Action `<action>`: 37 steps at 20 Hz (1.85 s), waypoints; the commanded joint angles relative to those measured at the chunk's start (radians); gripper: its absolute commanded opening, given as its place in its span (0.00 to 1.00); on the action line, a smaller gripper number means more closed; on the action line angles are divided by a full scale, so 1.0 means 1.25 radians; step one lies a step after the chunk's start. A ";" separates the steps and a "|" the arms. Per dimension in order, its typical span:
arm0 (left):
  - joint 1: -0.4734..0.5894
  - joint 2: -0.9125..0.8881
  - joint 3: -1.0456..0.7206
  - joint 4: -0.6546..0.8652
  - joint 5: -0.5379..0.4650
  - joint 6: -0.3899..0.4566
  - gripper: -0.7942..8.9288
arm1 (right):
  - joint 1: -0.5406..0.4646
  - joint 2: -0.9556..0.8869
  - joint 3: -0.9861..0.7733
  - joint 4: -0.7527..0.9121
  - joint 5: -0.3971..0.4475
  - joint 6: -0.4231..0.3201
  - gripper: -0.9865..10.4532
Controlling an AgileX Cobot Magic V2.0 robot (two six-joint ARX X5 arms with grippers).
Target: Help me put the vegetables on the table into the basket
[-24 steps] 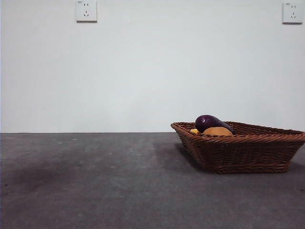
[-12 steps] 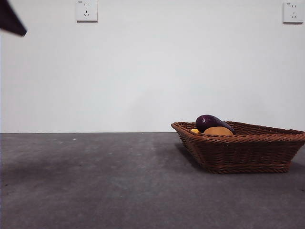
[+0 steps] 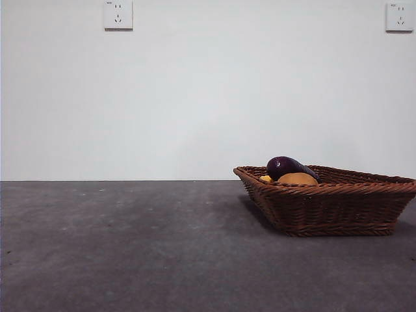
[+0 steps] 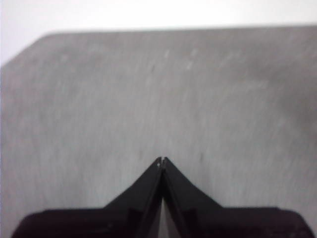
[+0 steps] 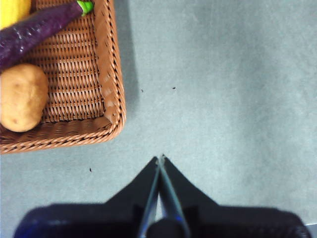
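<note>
**Vegetables all inside the basket; both arms idle**

Vegetables: the potato (image 5: 21,97), the eggplant (image 5: 38,30) and the yellow-orange piece (image 5: 14,10) all lie on the floor of the basket (image 5: 110,74), grouped toward one end. In the front view only the eggplant (image 3: 286,167) and the tops of the other two show above the rim.

Handling, as a judgement: the potato looks firm, fairly heavy and matte, best taken across its middle. The eggplant looks glossy and probably slippery (its taper would let it slide out of a grip near the stem), so mid-body is the safer hold. The small piece looks light and rounded and may roll.

The basket stands on the table (image 3: 130,247), toward its right side. No vegetable is seen outside it, so the task appears complete.

The right gripper (image 5: 161,157) hangs over bare table just beside the basket's corner, jaws clenched on nothing. The left gripper (image 4: 162,159) hangs over bare table, jaws likewise pressed together, empty.

Against half a second ago, the dark arm tip at the front view's top left corner is gone; the basket and contents are unmoved.
</note>
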 commanded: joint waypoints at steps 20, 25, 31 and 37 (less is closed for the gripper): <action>0.001 -0.200 -0.029 -0.081 0.058 -0.008 0.08 | 0.001 0.007 -0.003 0.027 0.003 0.005 0.09; 0.001 -0.200 -0.029 -0.080 0.067 -0.014 0.08 | 0.001 0.007 -0.003 0.154 0.003 0.005 0.09; 0.001 -0.199 -0.029 -0.080 0.067 -0.014 0.08 | 0.001 0.007 -0.003 0.302 0.003 0.005 0.09; 0.001 -0.172 -0.029 -0.080 0.067 -0.014 0.08 | 0.001 0.007 -0.003 0.353 0.003 0.005 0.09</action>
